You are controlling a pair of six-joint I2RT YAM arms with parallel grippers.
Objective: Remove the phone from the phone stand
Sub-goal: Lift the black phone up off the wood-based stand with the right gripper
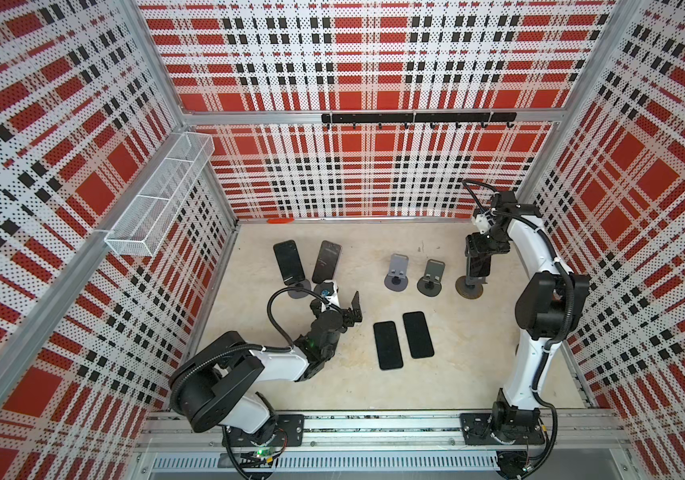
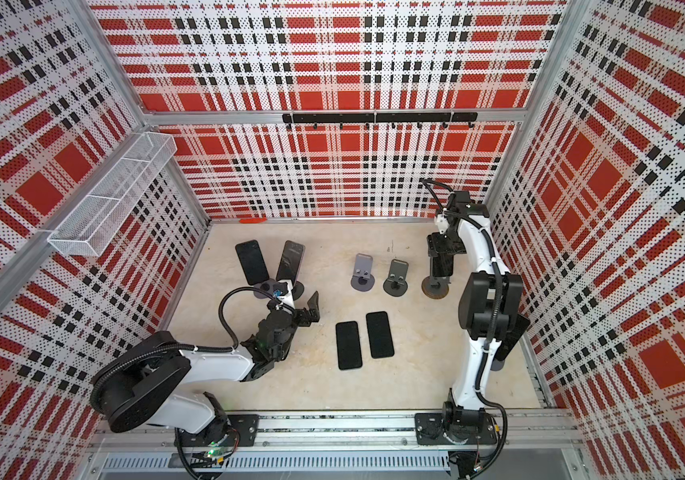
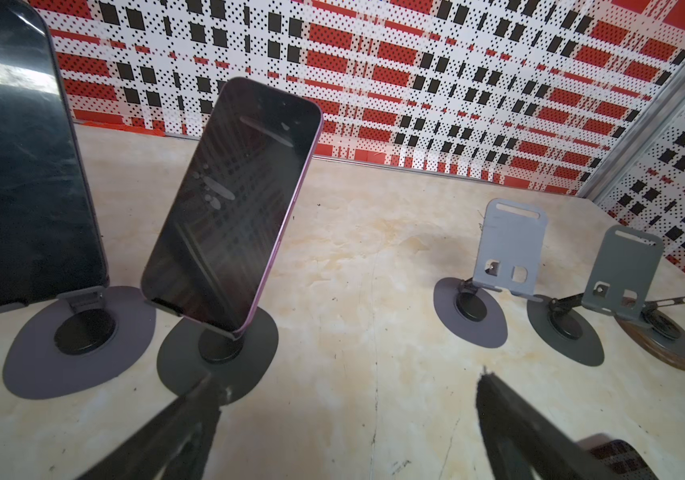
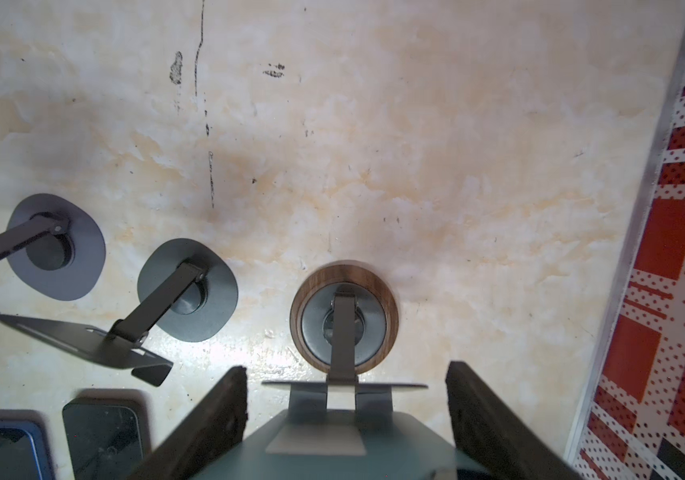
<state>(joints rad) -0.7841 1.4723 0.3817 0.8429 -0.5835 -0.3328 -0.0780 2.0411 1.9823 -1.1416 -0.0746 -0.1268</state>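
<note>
The phone [image 1: 480, 266] stands at about two o'clock on the table [image 1: 365, 249]. As far as you can see, it is not yet clear of its wood-rimmed stand [image 1: 469, 287].

Across the table the job looks partly done. Two flat phones [image 1: 388, 345] lie near six o'clock, and two empty stands [image 1: 398, 268] sit between twelve and one. Two loaded stands [image 1: 299, 289] at ten o'clock carry theirs, the purple-edged phone [image 3: 232, 203] among them.

Your right gripper [image 4: 345, 372] looks clamped on the phone's long edges from above, so the lift-out is what remains here. Your left gripper [image 3: 347, 378] hangs spread wide, holding nothing, facing the purple-edged phone.
</note>
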